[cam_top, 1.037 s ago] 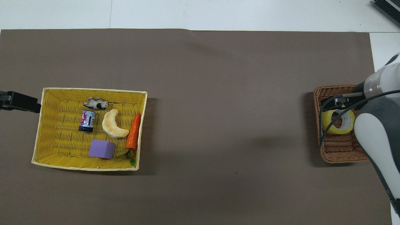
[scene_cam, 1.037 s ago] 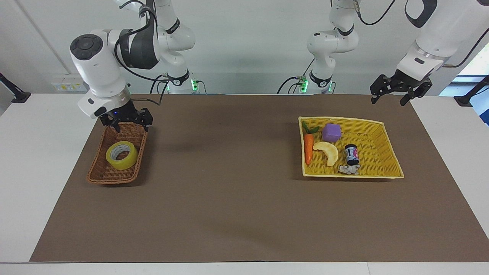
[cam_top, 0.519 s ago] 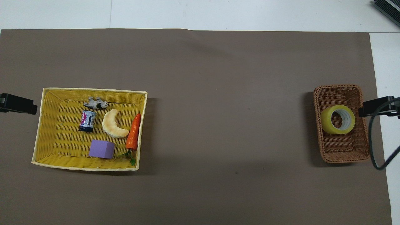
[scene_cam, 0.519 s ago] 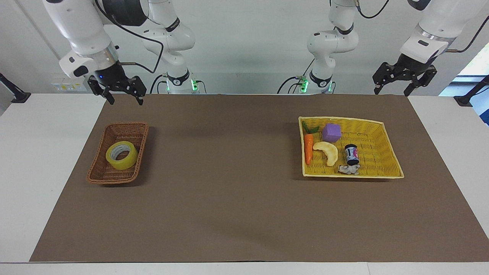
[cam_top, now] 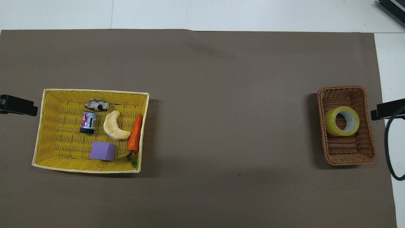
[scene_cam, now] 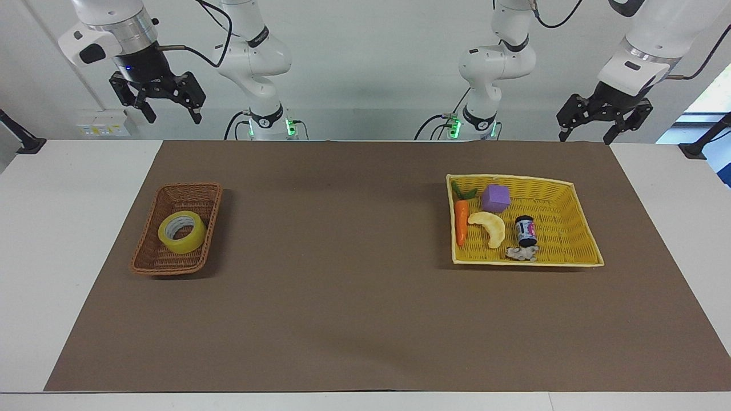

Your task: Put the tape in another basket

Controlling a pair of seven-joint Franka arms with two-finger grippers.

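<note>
The tape point(scene_cam: 181, 232) is a yellow roll lying flat in the dark brown wicker basket point(scene_cam: 149, 251) at the right arm's end of the table; both also show in the overhead view, the tape point(cam_top: 342, 120) inside the basket point(cam_top: 348, 156). My right gripper point(scene_cam: 173, 118) is open and empty, raised high over the right arm's end of the table, well above the basket. One of its fingers point(cam_top: 384, 109) shows beside the basket in the overhead view. My left gripper point(scene_cam: 585, 138) is open and empty, raised over the left arm's end of the table.
A wide yellow woven basket point(scene_cam: 579, 240) sits toward the left arm's end. It holds a purple cube point(scene_cam: 495, 198), a carrot point(scene_cam: 461, 221), a pale crescent point(scene_cam: 488, 227), a small can point(scene_cam: 525, 230) and a toy animal point(scene_cam: 521, 253). A brown mat point(scene_cam: 342, 285) covers the table.
My right gripper has risen from just over the brown basket's end to high above the table's end. The tape has stayed in the basket. The left gripper rose slightly, then held still.
</note>
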